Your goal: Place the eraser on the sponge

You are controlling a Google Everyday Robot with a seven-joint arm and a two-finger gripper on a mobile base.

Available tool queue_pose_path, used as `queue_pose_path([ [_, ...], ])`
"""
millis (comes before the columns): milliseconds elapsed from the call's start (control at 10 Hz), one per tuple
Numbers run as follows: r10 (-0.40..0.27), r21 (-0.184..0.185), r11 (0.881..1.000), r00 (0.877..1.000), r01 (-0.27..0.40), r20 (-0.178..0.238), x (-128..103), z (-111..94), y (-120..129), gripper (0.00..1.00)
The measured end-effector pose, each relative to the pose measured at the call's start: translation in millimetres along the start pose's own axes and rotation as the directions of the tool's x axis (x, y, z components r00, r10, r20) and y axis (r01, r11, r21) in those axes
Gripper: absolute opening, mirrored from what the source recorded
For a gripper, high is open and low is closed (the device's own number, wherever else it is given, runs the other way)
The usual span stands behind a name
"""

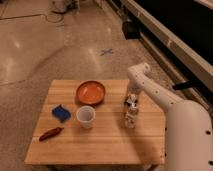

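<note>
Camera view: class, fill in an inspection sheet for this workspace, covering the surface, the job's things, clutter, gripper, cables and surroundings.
Surface: wooden table, level.
Job's things: sponge, blue, left of the cup, nothing on it; the eraser cannot be made out, perhaps hidden at the gripper.
Clutter: orange bowl; white cup; reddish-brown object near the front left; small white bottle, upright.
Gripper: gripper, low over the bottle on the table's right side.
Cables: what looks like a dark cable on the floor far behind.
Surroundings: polished floor with a blue cross mark; dark box.
</note>
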Motion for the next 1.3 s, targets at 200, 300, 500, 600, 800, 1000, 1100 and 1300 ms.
queue_pose_path([
  [200, 0.000, -0.003, 1.000, 1.000, 0.000, 0.003, -0.2, -7.7, 1.5, 0.17],
  [300, 0.002, 0.002, 1.000, 1.000, -0.002, 0.010, -1.5, -15.6, 0.4, 0.07],
  [500, 0.002, 0.028, 1.000, 1.000, -0.002, 0.021, -3.3, -39.7, -0.3, 0.00],
  [600, -0.001, 0.045, 0.999, 1.000, 0.000, 0.025, -3.9, -50.7, -1.1, 0.00],
  [800, -0.029, 0.094, 0.995, 0.999, 0.025, 0.036, -10.0, -89.6, -4.5, 0.00],
  [1000, -0.081, 0.145, 0.987, 0.996, 0.075, 0.037, -20.7, -132.7, -8.3, 0.00],
  [1100, -0.117, 0.170, 0.979, 0.992, 0.109, 0.038, -30.4, -155.4, -9.8, 0.00],
  [1300, -0.196, 0.216, 0.959, 0.980, 0.182, 0.046, -56.5, -190.8, -16.9, 0.00],
])
